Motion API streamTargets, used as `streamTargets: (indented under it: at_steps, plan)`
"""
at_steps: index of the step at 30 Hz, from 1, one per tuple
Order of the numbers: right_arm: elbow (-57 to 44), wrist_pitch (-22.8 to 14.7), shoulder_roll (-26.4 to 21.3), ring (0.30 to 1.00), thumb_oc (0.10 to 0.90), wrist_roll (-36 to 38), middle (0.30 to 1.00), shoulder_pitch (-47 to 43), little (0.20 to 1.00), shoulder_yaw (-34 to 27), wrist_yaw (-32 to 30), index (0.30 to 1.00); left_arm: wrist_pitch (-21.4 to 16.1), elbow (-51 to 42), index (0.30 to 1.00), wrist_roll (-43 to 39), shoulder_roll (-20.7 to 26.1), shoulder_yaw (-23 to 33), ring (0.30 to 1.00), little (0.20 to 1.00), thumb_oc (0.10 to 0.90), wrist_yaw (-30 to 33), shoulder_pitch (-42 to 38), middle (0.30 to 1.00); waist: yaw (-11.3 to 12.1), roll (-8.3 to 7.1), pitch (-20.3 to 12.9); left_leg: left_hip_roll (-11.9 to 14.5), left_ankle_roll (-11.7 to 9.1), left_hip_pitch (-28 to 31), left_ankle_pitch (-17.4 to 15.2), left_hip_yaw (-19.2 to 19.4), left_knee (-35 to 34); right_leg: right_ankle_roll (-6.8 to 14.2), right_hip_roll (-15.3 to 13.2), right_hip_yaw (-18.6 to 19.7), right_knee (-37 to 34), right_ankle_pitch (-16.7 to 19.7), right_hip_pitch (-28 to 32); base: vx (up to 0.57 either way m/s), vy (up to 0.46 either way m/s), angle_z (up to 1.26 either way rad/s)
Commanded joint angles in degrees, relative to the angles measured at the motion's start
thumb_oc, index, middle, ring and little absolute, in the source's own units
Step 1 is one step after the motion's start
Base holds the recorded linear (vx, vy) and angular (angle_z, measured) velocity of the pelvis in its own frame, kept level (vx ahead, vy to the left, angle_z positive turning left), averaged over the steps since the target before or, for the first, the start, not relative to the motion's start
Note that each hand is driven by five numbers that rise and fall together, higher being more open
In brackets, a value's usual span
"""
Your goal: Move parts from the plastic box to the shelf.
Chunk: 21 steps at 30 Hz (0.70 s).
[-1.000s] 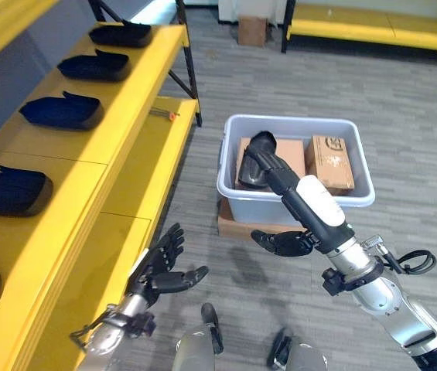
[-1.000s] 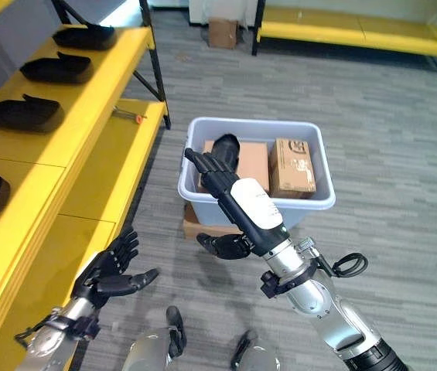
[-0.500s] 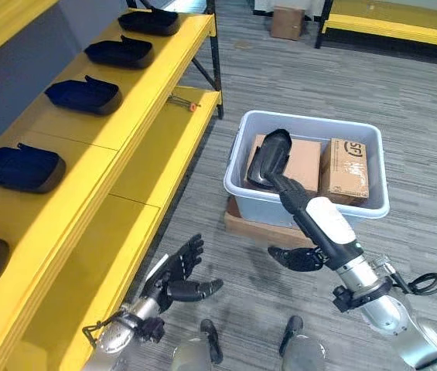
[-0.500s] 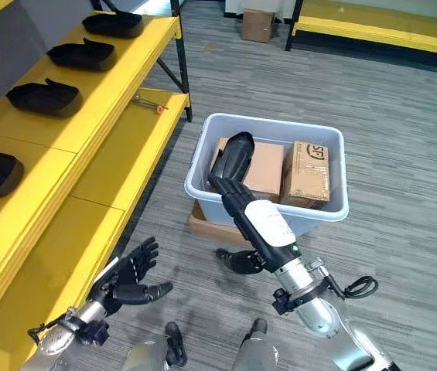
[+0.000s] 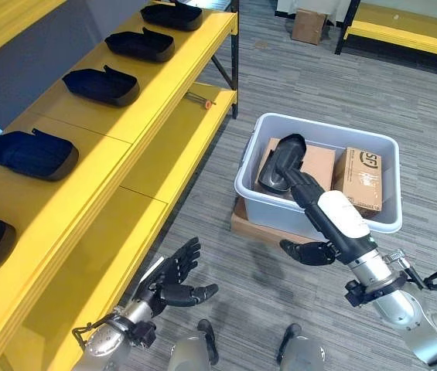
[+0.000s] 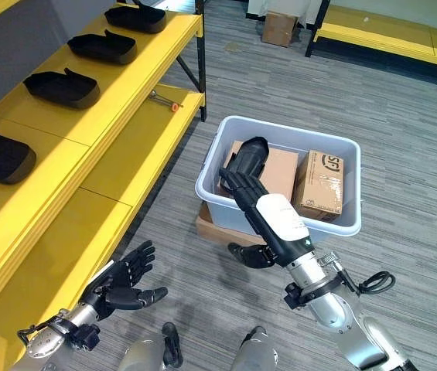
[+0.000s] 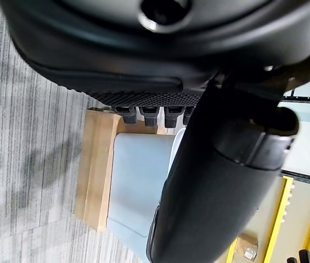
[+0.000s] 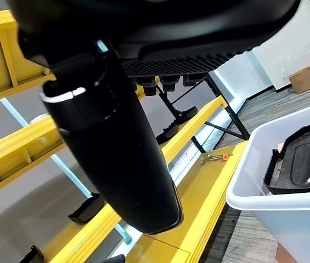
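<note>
A grey plastic box (image 5: 383, 144) stands on the floor to the right of the yellow shelf (image 5: 87, 143). Inside it a black moulded part (image 5: 281, 158) lies on the left one of two cardboard cartons (image 5: 361, 178). My right hand (image 5: 336, 222) is open over the box's near wall, its straight fingers (image 5: 302, 185) reaching up to the part's lower end and the thumb spread below. The right wrist view shows the same part (image 8: 303, 164) past the hand. My left hand (image 5: 168, 277) hangs open and holds nothing, low beside the shelf's lower level.
Several black parts (image 5: 100, 85) lie in a row on the shelf's upper level. A small orange-tipped tool (image 5: 200, 99) rests on the lower level (image 5: 168, 151). A cardboard carton (image 5: 250, 226) lies under the box. A carton (image 5: 308, 25) and a yellow bench (image 5: 404, 27) stand far back.
The whole picture has shifted, so the camera moved. The right hand keeps its open fingers at the black part in the box. The left hand stays open.
</note>
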Motion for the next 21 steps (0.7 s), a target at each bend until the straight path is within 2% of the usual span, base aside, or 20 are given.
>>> streamTargets:
  at_steps: [1, 9, 11, 13, 14, 18, 21]
  plan:
    - [-2.4, -4.0, 0.9, 1.000, 0.900, 3.4, 1.000, -3.4, 1.000, -2.3, -4.4, 1.000, -4.5, -7.8, 1.000, -1.4, 2.1, 2.6, 1.000, 1.000, 0.900, -0.7, -0.6, 1.000, 0.2, 0.38, -3.2, 3.2, 0.8, 9.5, -8.2, 5.3, -1.8, 2.1, 2.8, 0.6, 0.9, 0.4, -6.7, 0.03, 0.005, 0.01]
    - [-1.8, -3.3, 3.0, 1.000, 0.900, 3.3, 1.000, -2.1, 1.000, -2.4, -5.6, 1.000, -4.2, -8.6, 1.000, -1.4, 1.9, 3.2, 1.000, 1.000, 0.900, 0.2, -0.5, 1.000, -0.5, 0.73, -3.3, 3.4, 0.7, 9.9, -7.9, 5.7, -2.7, 2.2, 2.6, 0.7, 1.9, 0.0, -7.4, 0.02, 0.003, 0.02]
    - [-1.9, -4.3, 3.1, 1.000, 0.900, 3.3, 1.000, -1.7, 1.000, -2.3, -6.0, 1.000, -3.2, -8.6, 1.000, -3.9, 1.8, 3.3, 1.000, 1.000, 0.900, -0.5, -0.5, 1.000, -0.7, 0.83, -3.3, 3.4, 0.8, 10.0, -8.0, 5.8, -2.7, 2.3, 2.6, 0.9, 1.9, 0.1, -7.3, 0.03, 0.002, 0.02]
    - [-1.7, -5.4, 3.1, 1.000, 0.900, 3.2, 1.000, -1.9, 1.000, -2.1, -6.3, 1.000, -1.3, -8.2, 1.000, -11.5, 0.8, 3.3, 1.000, 1.000, 0.900, -3.2, -0.5, 1.000, -0.8, 0.88, -3.3, 3.3, 1.0, 9.7, -8.3, 5.8, -2.2, 2.5, 2.0, 1.1, 2.8, 0.2, -7.8, 0.02, -0.001, 0.01]
    - [-1.7, -5.4, 3.1, 1.000, 0.900, 3.3, 1.000, -1.9, 1.000, -2.1, -6.1, 1.000, -1.3, -8.2, 1.000, -11.6, 0.7, 3.3, 1.000, 1.000, 0.900, -3.3, -0.6, 1.000, -0.8, 0.89, -3.3, 3.3, 1.0, 9.6, -8.4, 5.8, -2.1, 2.6, 1.9, 1.2, 3.0, 0.1, -7.9, 0.02, -0.007, 0.04]
    - [-1.4, -6.4, 3.4, 1.000, 0.900, 3.7, 1.000, -2.5, 1.000, -1.4, -5.3, 1.000, -4.0, -10.3, 1.000, -8.4, 0.9, 3.5, 1.000, 1.000, 0.900, -2.7, -1.7, 1.000, -0.5, 1.02, -2.9, 3.5, 1.8, 8.2, -7.7, 6.0, -0.6, 1.8, 1.4, 0.8, 6.7, -0.2, -9.3, 0.00, -0.088, -0.01]
    - [-1.6, -8.2, 2.8, 1.000, 0.900, 6.4, 1.000, -2.6, 1.000, -1.1, -3.4, 1.000, -4.9, -11.2, 1.000, -7.2, 1.9, 4.4, 1.000, 1.000, 0.900, -1.4, -2.0, 1.000, -0.3, 1.10, -2.9, 3.4, 1.9, 8.8, -10.0, 5.4, 1.5, 2.4, 0.9, 0.6, 9.3, -2.0, -8.9, 0.15, -0.105, 0.07]
